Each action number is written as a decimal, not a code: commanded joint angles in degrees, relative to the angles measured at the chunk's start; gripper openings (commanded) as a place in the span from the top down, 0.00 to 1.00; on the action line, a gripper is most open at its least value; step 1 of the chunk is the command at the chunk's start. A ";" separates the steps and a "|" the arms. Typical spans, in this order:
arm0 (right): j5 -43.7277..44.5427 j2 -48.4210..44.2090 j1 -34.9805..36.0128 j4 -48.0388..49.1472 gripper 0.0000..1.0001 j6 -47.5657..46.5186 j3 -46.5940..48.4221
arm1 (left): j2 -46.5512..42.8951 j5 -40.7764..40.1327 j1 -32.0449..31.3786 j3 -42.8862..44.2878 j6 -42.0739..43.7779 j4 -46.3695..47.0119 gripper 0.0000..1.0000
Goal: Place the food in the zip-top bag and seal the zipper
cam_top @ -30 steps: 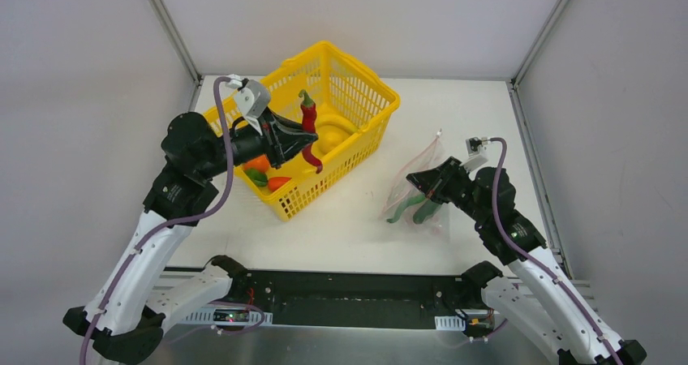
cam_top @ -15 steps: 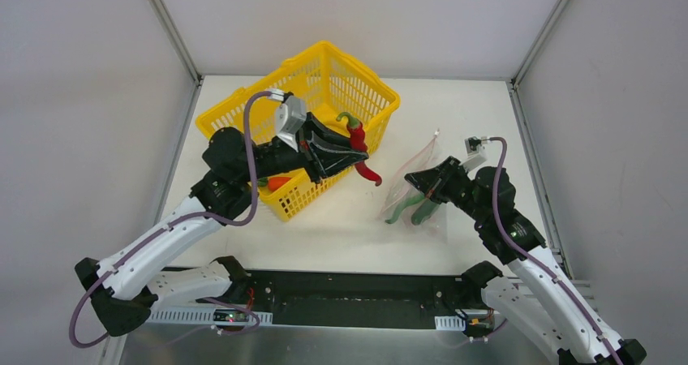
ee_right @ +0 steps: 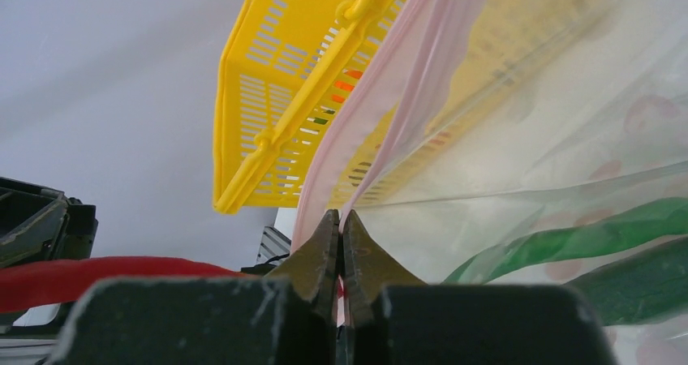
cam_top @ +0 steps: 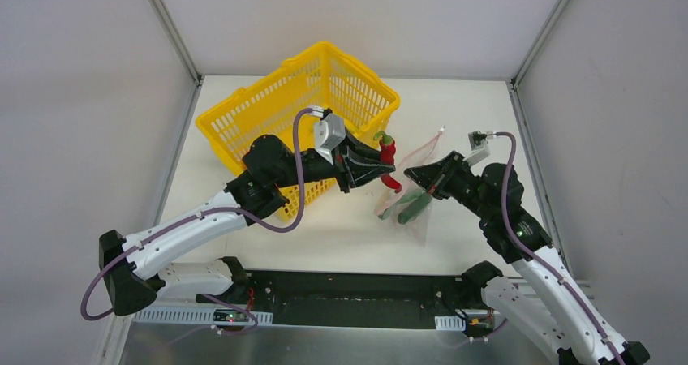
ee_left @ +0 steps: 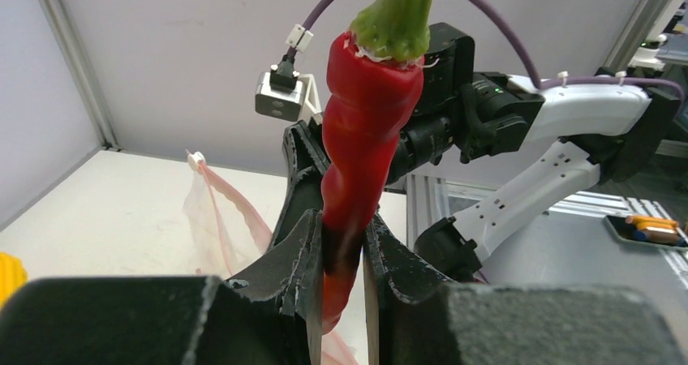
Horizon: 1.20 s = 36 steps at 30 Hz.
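Observation:
My left gripper (cam_top: pixel 383 167) is shut on a red chili (cam_top: pixel 389 156) with a green stem and holds it in the air just left of the zip-top bag (cam_top: pixel 423 151). In the left wrist view the chili (ee_left: pixel 369 130) stands upright between the fingers (ee_left: pixel 302 255). My right gripper (cam_top: pixel 414 173) is shut on the bag's pink zipper strip (ee_right: pixel 361 130) and holds that edge up. Two long green peppers (cam_top: pixel 406 207) lie inside the bag and also show in the right wrist view (ee_right: pixel 584 239). The bag mouth gapes toward the chili.
The yellow plastic basket (cam_top: pixel 324 77) stands at the back left, behind the left arm. Orange and green food shows through its slots in the right wrist view (ee_right: pixel 347 81). Aluminium frame posts and grey walls close the table in at the back and sides.
My left arm has swung right from above the basket, carrying the red chili to the bag's mouth. The right gripper has shifted slightly and still holds the bag's edge.

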 commanded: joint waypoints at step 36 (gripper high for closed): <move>-0.54 0.08 -0.13 5.05 1.00 13.63 5.55 | 5.60 -17.15 -7.75 -6.07 9.27 9.23 0.46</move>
